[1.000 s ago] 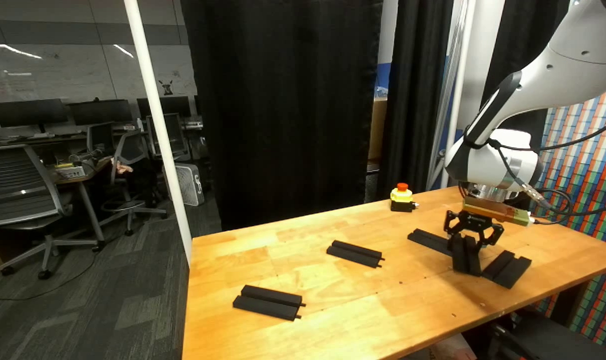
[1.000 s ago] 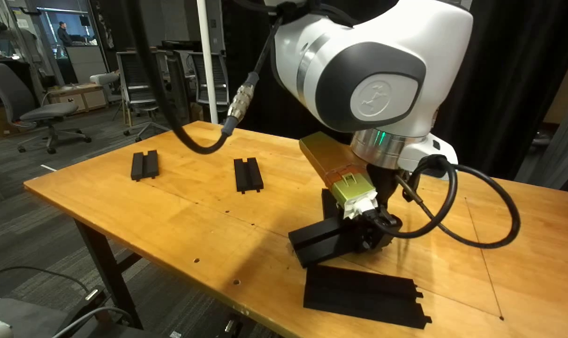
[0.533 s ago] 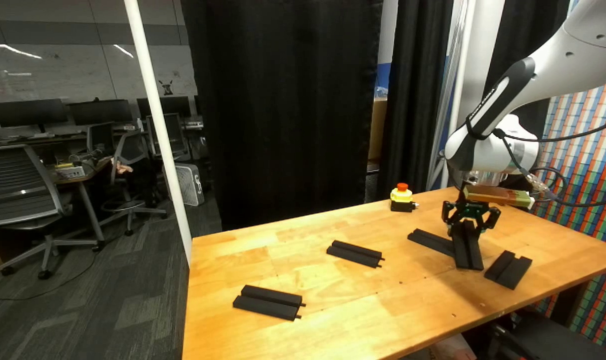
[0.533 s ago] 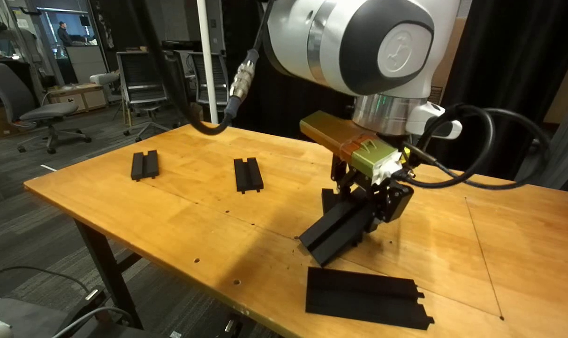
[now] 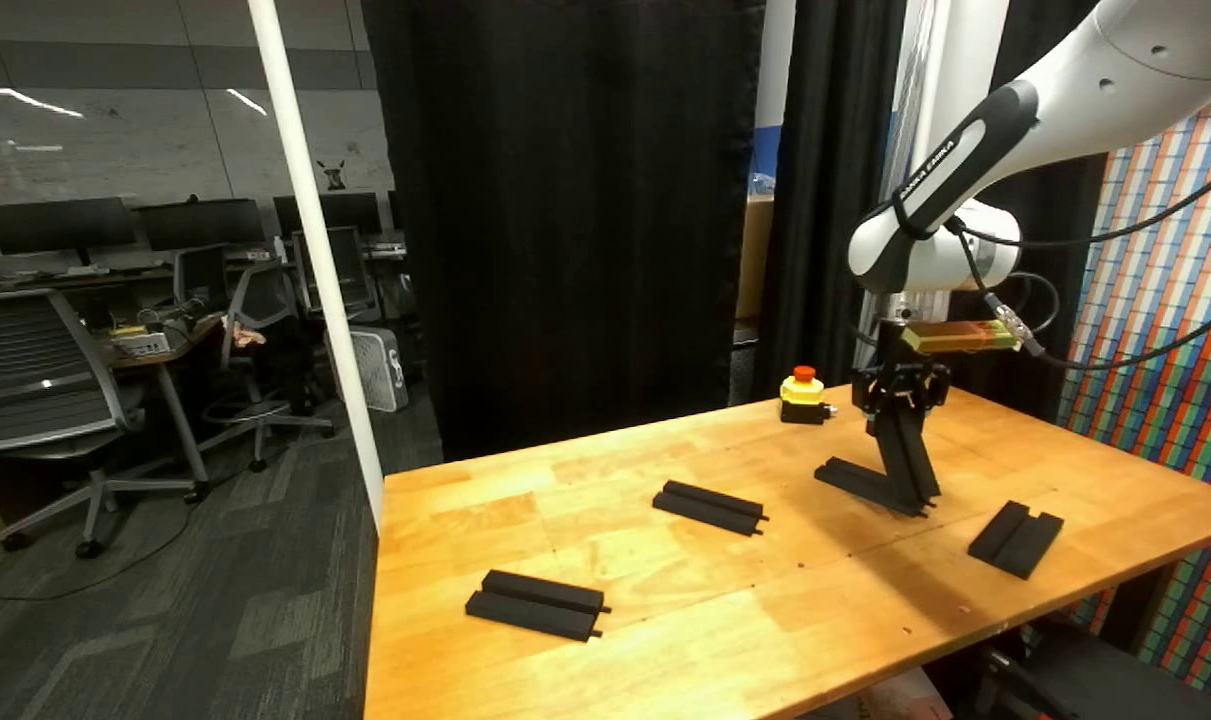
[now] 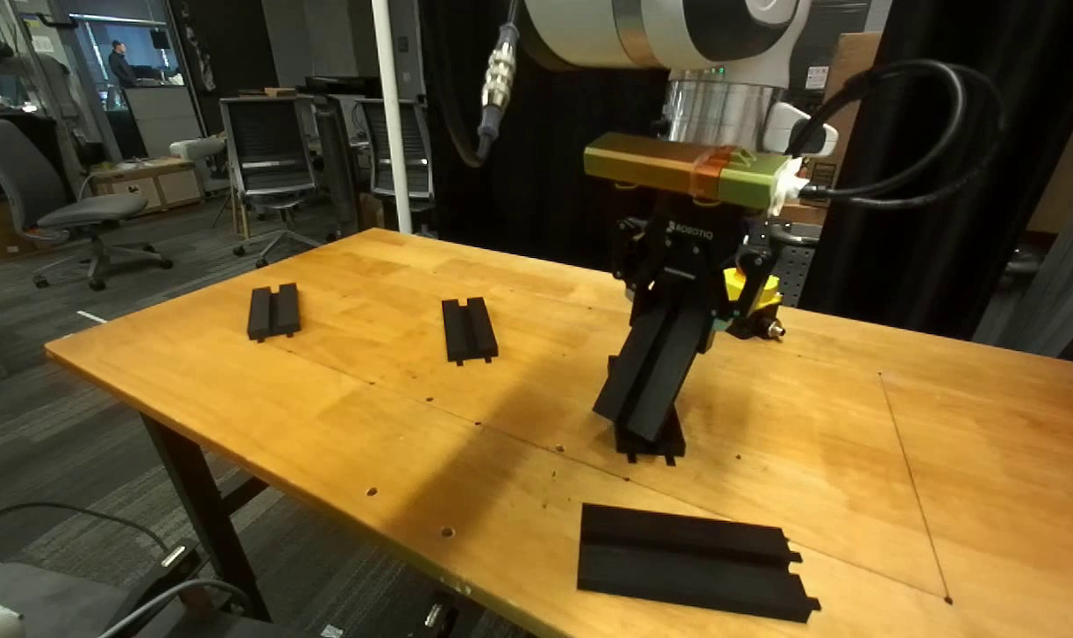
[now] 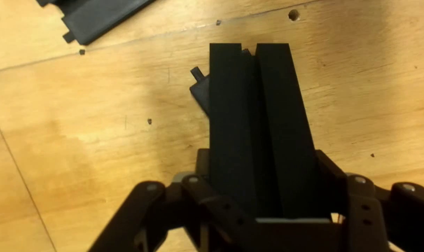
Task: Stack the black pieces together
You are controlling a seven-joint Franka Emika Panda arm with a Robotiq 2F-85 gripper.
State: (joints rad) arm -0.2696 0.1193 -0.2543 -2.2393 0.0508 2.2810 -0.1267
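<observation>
With my gripper (image 7: 264,168) I am pinching a tilted black bar (image 6: 651,363); in the wrist view it is hiding most of a second bar (image 7: 202,91) lying on the table (image 6: 341,425). I am not seeing whether they are touching. The top edge is cropping a third bar (image 7: 99,17).

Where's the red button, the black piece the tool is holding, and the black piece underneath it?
Red button (image 5: 803,374): in an exterior view, on its round top.
Held black piece (image 7: 261,122): in the wrist view, on its middle groove.
Black piece underneath (image 5: 854,480): in an exterior view, on its uncovered part.
</observation>
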